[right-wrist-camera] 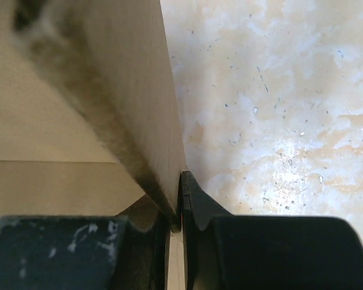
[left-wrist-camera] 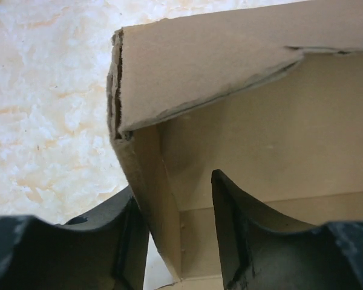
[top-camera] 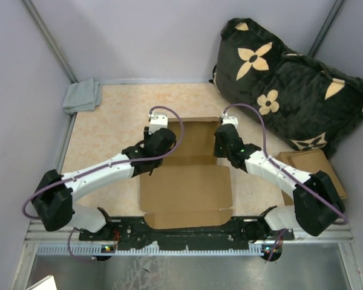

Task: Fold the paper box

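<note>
Top view, paper box: The paper box (top-camera: pixel 184 187) lay on the table (top-camera: pixel 115 121) in the middle of the frame, between my two arms. Its near part lay flat and open. Its far part had side walls standing up.
Top view, left gripper: My left gripper (top-camera: pixel 162 142) sat at the box's left wall. From up here I could not see its fingers.
Top view, right gripper: My right gripper (top-camera: pixel 225 142) sat at the box's right wall.
Top view, other things: A black cushion (top-camera: pixel 290 84) with tan flowers filled the upper right. A grey cloth (top-camera: pixel 83 95) lay at the upper left. A second piece of cardboard (top-camera: pixel 314 166) lay at the right, beside my right arm.
Left wrist view, paper box: A brown wall rose from the bottom middle. A flap (left-wrist-camera: pixel 230 66) bent over across the top.
Left wrist view, left gripper: My fingers (left-wrist-camera: pixel 118 241) stood wide apart with the wall between them. The lower left one was outside, right against the wall. The lower right one was inside the box, with a gap to the wall.
Right wrist view, paper box: The wall (right-wrist-camera: pixel 109 78) filled the left half of the frame, and the pale table was on the right.
Right wrist view, right gripper: My fingers (right-wrist-camera: pixel 230 241) were squeezed tight on the wall's edge at the bottom middle.
</note>
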You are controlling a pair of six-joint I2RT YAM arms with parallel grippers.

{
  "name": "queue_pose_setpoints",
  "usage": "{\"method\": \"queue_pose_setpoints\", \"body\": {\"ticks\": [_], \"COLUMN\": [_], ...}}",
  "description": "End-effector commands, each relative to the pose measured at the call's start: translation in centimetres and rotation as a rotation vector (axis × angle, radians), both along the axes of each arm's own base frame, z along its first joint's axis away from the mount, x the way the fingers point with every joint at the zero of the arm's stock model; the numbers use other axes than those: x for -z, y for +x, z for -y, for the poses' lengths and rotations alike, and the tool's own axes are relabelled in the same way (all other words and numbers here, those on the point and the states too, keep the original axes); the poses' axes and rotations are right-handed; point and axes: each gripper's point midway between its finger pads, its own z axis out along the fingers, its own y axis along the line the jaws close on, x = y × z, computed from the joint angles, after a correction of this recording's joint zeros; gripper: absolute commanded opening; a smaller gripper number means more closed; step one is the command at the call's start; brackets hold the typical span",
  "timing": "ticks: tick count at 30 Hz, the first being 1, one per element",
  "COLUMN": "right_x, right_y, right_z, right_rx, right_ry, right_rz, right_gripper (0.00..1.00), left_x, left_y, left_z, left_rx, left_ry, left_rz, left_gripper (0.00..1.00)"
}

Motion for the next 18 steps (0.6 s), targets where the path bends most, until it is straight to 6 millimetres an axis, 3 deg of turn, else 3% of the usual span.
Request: {"method": "queue_pose_setpoints", "body": {"ticks": [1, 7, 11, 18], "right_x": [-3.4, -2.7, -2.0, -1.9], "right_y": [2.0, 2.6, 2.8, 2.9], "right_z": [-3.1, -3.4, -3.8, -4.1], "right_rx": [-0.001, 0.026, 0.025, 0.02], "right_ry": [0.119, 0.103, 0.105, 0.143], "right_rz": [0.052, -0.014, -0.067, -0.117], "right_gripper": [0.09, 0.11, 0.12, 0.13], "left_x": [-0.8, -1.3, -1.7, -4.2], "left_y": [-1.3, -2.7, -3.5, -4.1], "left_z": [1.4, 0.6, -0.7, -2.6], "left_rx": [0.094, 0.087, 0.052, 0.016], "left_ry": [-0.108, -0.172, -0.179, -0.209], "left_rz": [-0.031, -0.083, -0.116, -0.103], "left_gripper": [0.52, 0.63, 0.65, 0.68]}}
